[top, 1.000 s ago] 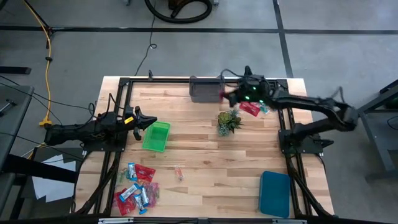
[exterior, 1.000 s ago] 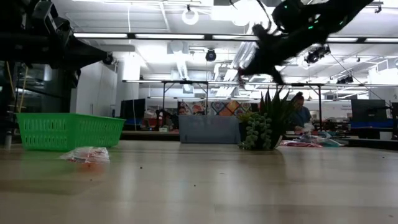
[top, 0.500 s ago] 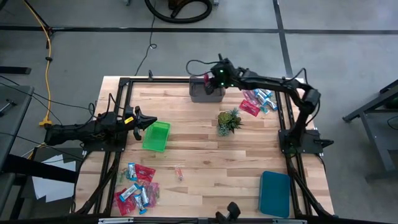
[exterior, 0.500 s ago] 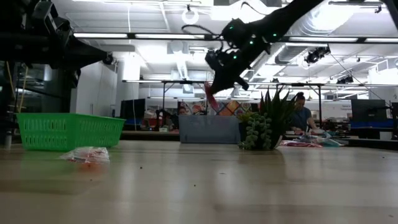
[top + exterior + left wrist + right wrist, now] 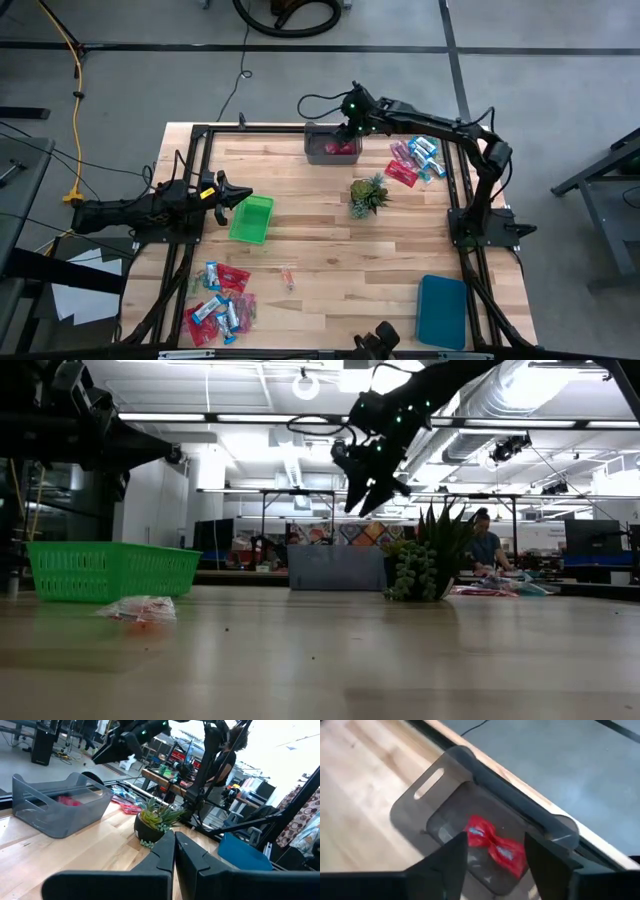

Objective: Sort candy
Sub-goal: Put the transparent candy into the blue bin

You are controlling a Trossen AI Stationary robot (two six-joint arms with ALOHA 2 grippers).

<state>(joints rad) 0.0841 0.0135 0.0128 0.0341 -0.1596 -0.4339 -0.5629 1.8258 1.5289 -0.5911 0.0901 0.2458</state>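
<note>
While the right gripper hangs above the grey bin at the far edge of the table, its jaws stand apart and grasp nothing. Directly below it, 1 red candy lies on the floor of that bin, which the right wrist view shows between the 2 spread fingers. The left gripper rests just beside the green basket on the left side of the table, with its jaws clenched together on nothing. Sorting appears to be at an early stage: only the 1 red candy is visible in the grey bin, the green basket appears to hold nothing, and the teal bin at the near right corner shows no contents. Candy left to sort lies in 2 groups: a pile of red and blue-and-white pieces at the near left, and a smaller cluster near the right arm. 1 clear-wrapped piece lies alone near the table's middle. A small potted plant stands between the grey bin and the table centre.
</note>
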